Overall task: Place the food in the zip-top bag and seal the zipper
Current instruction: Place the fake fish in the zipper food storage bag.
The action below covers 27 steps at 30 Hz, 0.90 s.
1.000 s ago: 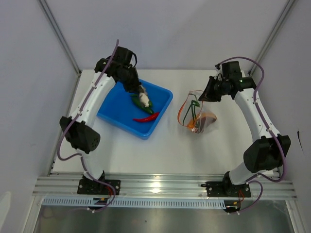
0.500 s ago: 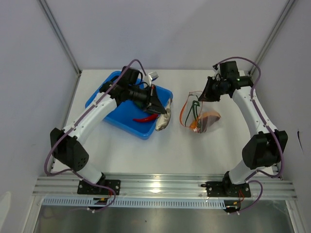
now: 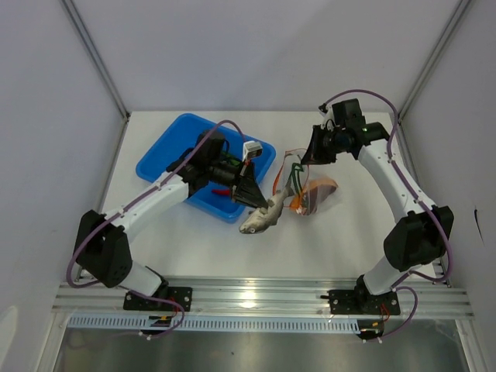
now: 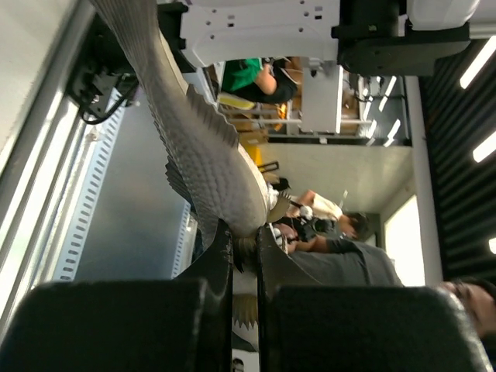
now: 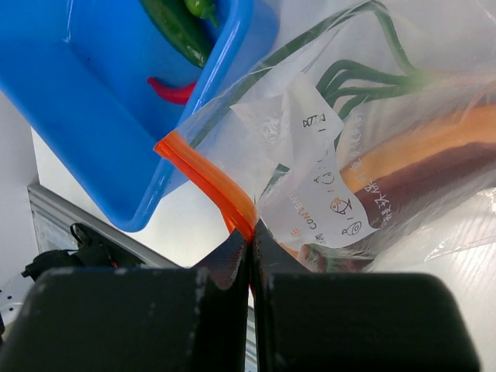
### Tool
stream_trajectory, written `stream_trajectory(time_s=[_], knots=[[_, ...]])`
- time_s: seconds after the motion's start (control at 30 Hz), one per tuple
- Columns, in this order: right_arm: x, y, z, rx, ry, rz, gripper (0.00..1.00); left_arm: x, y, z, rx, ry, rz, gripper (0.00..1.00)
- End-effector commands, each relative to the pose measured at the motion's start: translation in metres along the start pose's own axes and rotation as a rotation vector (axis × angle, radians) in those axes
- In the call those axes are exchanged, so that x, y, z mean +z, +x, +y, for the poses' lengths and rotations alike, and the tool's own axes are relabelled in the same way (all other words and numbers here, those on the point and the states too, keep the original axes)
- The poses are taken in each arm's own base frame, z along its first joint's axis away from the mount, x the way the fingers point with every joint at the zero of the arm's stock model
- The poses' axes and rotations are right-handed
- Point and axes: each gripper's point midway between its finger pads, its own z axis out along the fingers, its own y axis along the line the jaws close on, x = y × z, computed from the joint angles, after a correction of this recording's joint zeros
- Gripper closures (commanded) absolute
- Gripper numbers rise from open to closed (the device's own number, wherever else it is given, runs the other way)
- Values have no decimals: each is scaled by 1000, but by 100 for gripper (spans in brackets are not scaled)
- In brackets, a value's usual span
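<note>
My left gripper [image 3: 254, 200] is shut on the body of the grey piece, a toy fish [image 3: 263, 216], and holds it beside the bag's mouth; in the left wrist view the fish [image 4: 198, 139] stretches away from the jaws. My right gripper [image 3: 305, 155] is shut on the orange-red zipper [image 5: 208, 181] and holds up the mouth of the clear zip-top bag [image 3: 310, 190]. Inside the bag [image 5: 372, 155] lie a green onion [image 5: 364, 77] and the purple-red and orange slice [image 5: 434, 155]. A red chili [image 5: 174, 91] and green pods [image 5: 177, 27] lie in the blue tray [image 3: 174, 155].
The blue tray [image 5: 85, 108] stands at the back left of the white table [image 3: 341, 248], close to the bag. Metal frame posts rise at the back corners. A metal rail [image 3: 256, 294] runs along the near edge by the arm bases.
My left gripper has carried the grey fish out of the blue tray and right toward the bag. My right gripper has pulled the bag's mouth left, toward the fish.
</note>
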Motion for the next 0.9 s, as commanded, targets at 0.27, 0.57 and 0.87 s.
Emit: stream_trajectory(time_s=[0.27,0.57,0.87], knots=[[-35,2,31,-113,-117,-75,100,18,-30,13,-56,69,134,100],[-45,34,50,-153,-222,-31,100,27,-56,27,-94,66,155,99],[-41,38,51,-155,-196,-60,100,42,-73,75,-301,-29,104,99]])
